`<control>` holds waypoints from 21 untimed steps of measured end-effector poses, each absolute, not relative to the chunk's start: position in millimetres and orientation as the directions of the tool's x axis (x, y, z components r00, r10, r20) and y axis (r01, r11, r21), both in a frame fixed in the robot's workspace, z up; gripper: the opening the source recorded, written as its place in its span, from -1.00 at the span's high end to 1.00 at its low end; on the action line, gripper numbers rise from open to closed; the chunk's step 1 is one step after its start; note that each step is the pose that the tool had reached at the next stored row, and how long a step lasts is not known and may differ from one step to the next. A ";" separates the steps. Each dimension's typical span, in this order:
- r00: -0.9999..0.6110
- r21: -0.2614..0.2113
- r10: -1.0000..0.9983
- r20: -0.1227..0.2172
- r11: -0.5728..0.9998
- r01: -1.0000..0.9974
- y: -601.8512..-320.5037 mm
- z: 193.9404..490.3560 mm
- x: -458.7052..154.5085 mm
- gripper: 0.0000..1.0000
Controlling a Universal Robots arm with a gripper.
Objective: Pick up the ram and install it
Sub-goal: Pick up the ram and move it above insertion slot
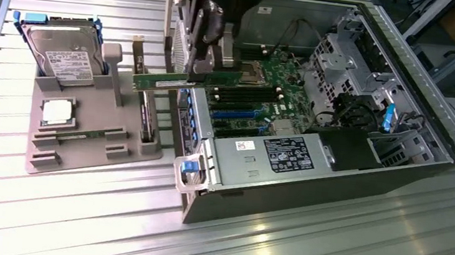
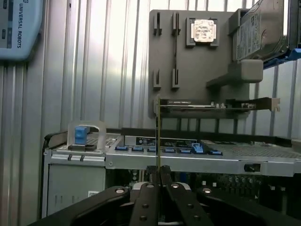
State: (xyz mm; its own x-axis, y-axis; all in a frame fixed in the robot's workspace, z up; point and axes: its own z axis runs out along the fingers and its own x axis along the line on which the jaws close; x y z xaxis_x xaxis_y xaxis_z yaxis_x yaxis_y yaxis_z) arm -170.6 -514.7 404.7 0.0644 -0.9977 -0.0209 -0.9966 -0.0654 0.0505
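The ram point(image 1: 163, 82) is a thin green strip, held level in the air over the left wall of the open computer case point(image 1: 323, 174). My gripper point(image 1: 205, 74) is shut near its middle, and one end sticks out toward the exterior view's left. The black memory slots point(image 1: 243, 96) lie just beyond it on the motherboard. In the wrist view the ram point(image 2: 158, 141) shows edge-on as a thin line rising from between my closed fingertips point(image 2: 151, 181), with my gripper point(image 2: 159, 172) above the case's edge.
A grey holder tray point(image 1: 82, 157) stands at the exterior view's left with a hard drive point(image 1: 67, 59), a square silver processor point(image 1: 58, 111), an upright expansion card point(image 1: 142, 103) and another green strip point(image 1: 89, 135). A blue-latched power supply point(image 1: 191, 168) is at the case rear.
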 end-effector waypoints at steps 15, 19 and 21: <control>0.064 0.053 -0.998 -0.021 -0.065 -0.996 -514.7 404.5 -36.9 0.76; 0.064 0.054 -0.998 -0.021 -0.065 -0.996 -510.8 404.5 -5.1 0.76; 0.064 0.054 -0.998 -0.021 -0.065 -0.996 -502.0 404.5 7.0 0.76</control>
